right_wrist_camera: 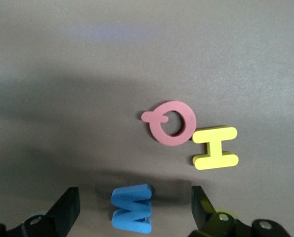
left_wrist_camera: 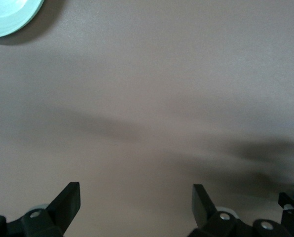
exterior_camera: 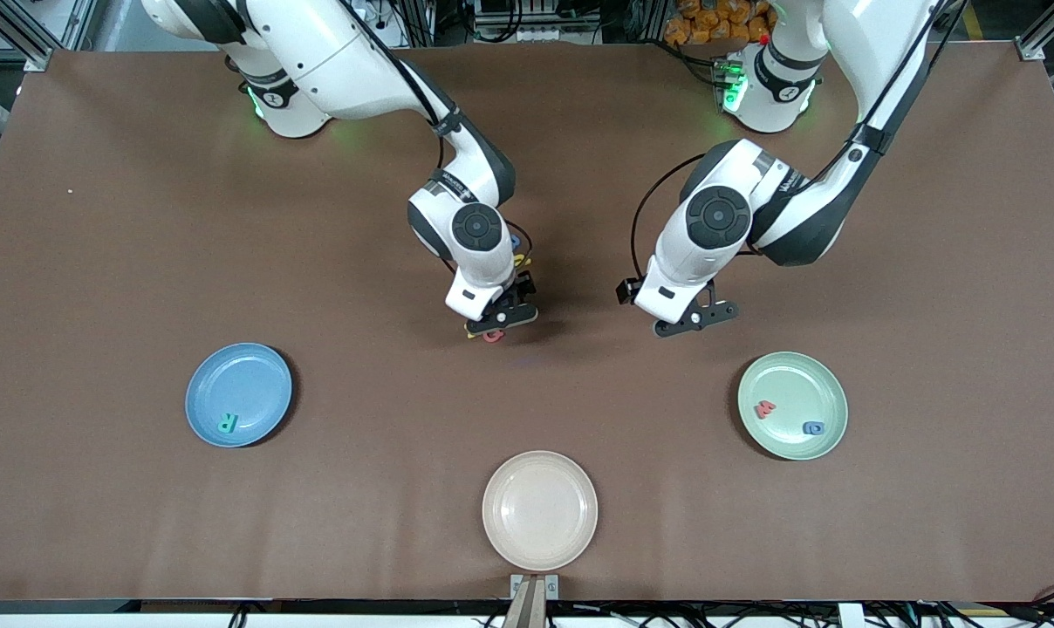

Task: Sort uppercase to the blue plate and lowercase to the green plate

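Observation:
My right gripper (exterior_camera: pixel 503 321) hangs open low over a cluster of uppercase letters at the table's middle. The blue M (right_wrist_camera: pixel 132 208) lies between its fingers, untouched. Beside the M lie the red Q (right_wrist_camera: pixel 170 123) and the yellow H (right_wrist_camera: pixel 215 148); the Q (exterior_camera: pixel 492 336) peeks out under the gripper. The teal R (exterior_camera: pixel 227 424) lies on the blue plate (exterior_camera: pixel 256 371). On the green plate (exterior_camera: pixel 797 375) sit a red lowercase w (exterior_camera: pixel 764 408) and a blue lowercase letter (exterior_camera: pixel 813 427). My left gripper (exterior_camera: pixel 697 321) is open over bare table, holding nothing.
A cream plate (exterior_camera: pixel 540 488) with nothing on it sits nearest the front camera, midway between the two coloured plates. Small blue and yellow pieces (exterior_camera: pixel 518 253) show beside the right arm's wrist, mostly hidden. The green plate's rim (left_wrist_camera: pixel 9 15) shows in the left wrist view.

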`<action>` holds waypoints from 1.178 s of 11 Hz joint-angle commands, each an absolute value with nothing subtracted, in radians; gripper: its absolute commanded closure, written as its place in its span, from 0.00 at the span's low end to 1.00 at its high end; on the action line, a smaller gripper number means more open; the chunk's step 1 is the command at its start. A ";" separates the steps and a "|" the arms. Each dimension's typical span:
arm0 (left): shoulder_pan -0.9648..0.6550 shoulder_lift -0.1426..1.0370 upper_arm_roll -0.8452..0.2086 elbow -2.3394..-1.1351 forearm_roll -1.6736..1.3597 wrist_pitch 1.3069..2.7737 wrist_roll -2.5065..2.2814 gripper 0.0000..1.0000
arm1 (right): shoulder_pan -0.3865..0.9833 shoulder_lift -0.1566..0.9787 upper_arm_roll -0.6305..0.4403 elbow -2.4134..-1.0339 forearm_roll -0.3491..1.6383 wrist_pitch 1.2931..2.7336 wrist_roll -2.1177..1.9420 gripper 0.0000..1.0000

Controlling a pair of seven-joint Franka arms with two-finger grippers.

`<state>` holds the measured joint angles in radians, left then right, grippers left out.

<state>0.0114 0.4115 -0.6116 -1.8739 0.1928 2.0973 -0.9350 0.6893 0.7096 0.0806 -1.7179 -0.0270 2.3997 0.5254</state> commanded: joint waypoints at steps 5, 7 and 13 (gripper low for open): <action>0.028 0.377 -0.620 -1.908 0.183 2.111 -0.953 0.00 | 0.707 0.715 0.083 -1.703 -0.043 2.385 0.604 0.00; 0.029 0.380 -0.620 -1.908 0.183 2.111 -0.953 0.00 | 0.707 0.715 0.083 -1.704 -0.044 2.385 0.603 0.53; 0.023 0.390 -0.621 -1.911 0.178 2.121 -0.954 0.25 | 0.695 0.715 0.083 -1.707 -0.058 2.391 0.598 1.00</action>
<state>0.0173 0.4111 -0.6124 -1.8873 0.1928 2.1035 -0.9357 0.7040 0.7050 0.0772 -1.7118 -0.0360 2.3932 0.5795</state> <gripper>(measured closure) 0.189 0.643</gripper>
